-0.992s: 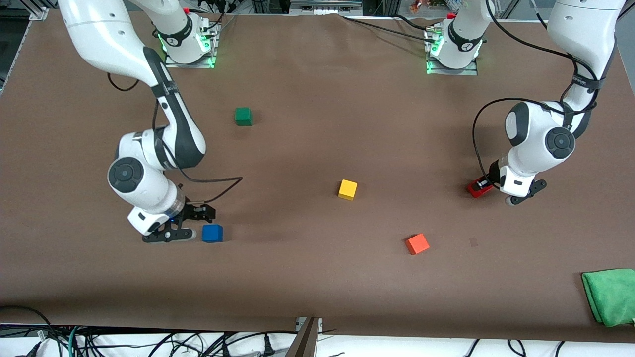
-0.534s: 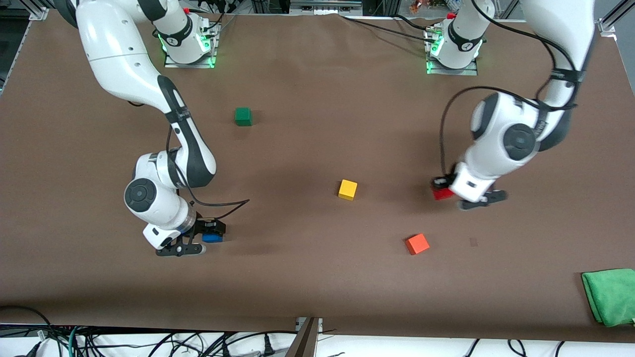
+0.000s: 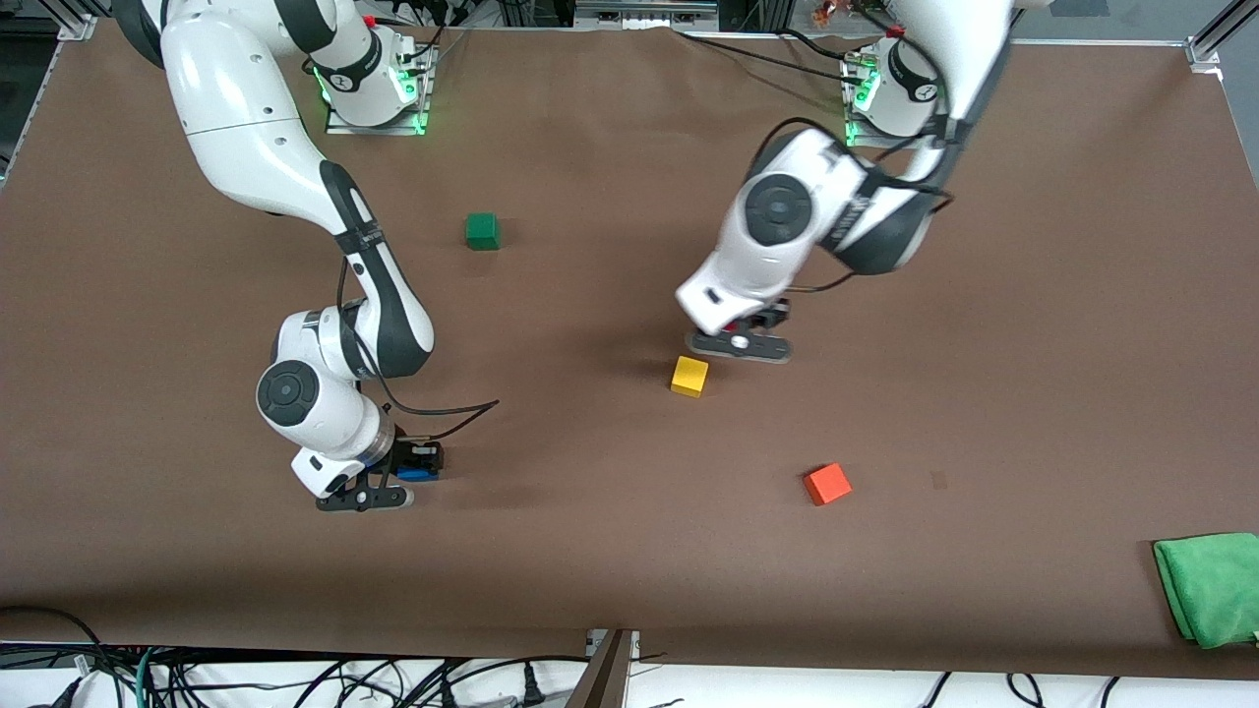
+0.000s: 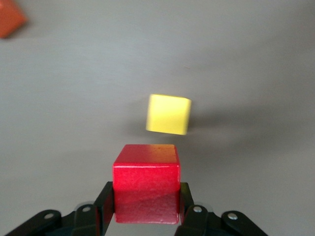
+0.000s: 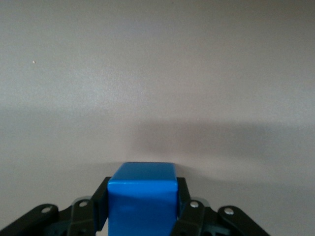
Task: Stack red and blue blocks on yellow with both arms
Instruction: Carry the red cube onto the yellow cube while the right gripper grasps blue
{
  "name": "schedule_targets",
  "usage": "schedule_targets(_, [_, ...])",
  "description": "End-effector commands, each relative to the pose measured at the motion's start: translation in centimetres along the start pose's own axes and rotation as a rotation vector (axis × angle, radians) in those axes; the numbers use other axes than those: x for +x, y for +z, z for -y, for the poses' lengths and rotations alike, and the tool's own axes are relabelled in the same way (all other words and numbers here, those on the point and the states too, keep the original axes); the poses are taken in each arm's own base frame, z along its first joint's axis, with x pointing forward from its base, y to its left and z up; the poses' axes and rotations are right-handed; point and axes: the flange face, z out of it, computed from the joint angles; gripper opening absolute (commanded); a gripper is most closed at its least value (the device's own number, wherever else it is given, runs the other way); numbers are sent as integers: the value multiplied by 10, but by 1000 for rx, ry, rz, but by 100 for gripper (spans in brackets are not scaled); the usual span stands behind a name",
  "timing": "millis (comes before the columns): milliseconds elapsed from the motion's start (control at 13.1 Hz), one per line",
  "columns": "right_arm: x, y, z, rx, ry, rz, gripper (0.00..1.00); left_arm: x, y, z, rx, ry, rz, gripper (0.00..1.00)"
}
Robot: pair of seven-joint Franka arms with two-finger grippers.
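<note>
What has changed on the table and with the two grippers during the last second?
The left gripper, shut on the red cube, carried it from the left arm's end of the table to just beside the yellow cube, high over the table. The right gripper closed on the blue cube. The yellow, orange and green cubes stayed put.

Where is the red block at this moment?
The red block is held in the left gripper, in the air over the table just beside the yellow block, not yet above it; the front view shows almost none of it.
</note>
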Motion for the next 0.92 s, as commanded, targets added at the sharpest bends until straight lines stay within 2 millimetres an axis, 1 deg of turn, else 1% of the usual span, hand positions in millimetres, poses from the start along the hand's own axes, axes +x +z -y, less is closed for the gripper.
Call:
schedule_targets(0, [8, -33, 3, 23, -4, 61, 17, 22, 21, -20, 42, 47, -19, 16])
schedule_targets(76, [12, -51, 3, 21, -8, 94, 17, 27, 24, -18, 52, 61, -27, 16])
schedule_targets(229, [18, -92, 5, 26, -13, 125, 17, 31, 39, -20, 44, 67, -35, 16])
schedule_targets(382, [20, -125, 13, 31, -17, 131, 17, 34, 47, -21, 34, 69, -49, 16])
schedule_targets(458, [18, -141, 19, 35, -10, 139, 17, 36, 49, -20, 30, 66, -55, 16])
schedule_targets(611, [18, -163, 30, 36, 69, 155, 18, 39, 53, -17, 27, 69, -59, 16])
schedule_targets(687, [17, -173, 47, 34, 80, 150, 18, 38, 54, -18, 30, 77, -59, 16])
schedule_targets(840, [15, -176, 66, 33, 134, 140, 18, 38, 54, -18, 32, 80, -60, 16])
